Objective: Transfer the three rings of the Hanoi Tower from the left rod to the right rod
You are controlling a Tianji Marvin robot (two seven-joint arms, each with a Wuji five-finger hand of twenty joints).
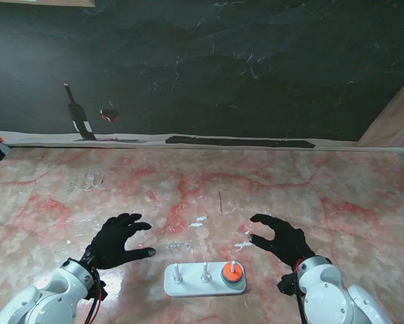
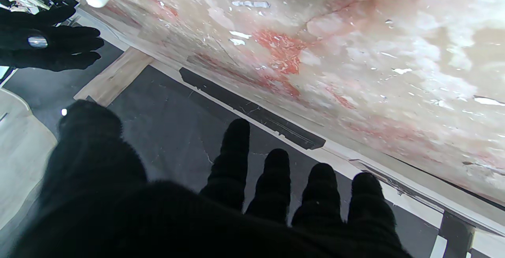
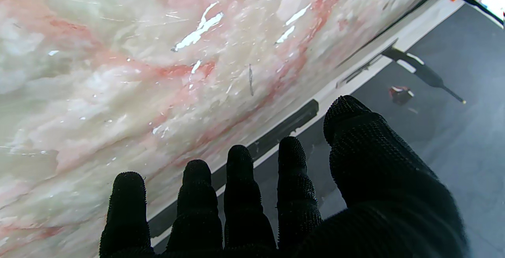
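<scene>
Both robot hands, left (image 1: 119, 239) and right (image 1: 280, 237), spread empty over pink-veined marble table (image 1: 336, 196); dark wall (image 1: 255, 61) behind.

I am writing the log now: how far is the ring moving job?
It looks finished. The stacked rings, orange on top, sit on the right rod of the white base; the left rod and middle rod are bare. The left hand and right hand are open and hold nothing. I cannot count all three rings.
</scene>
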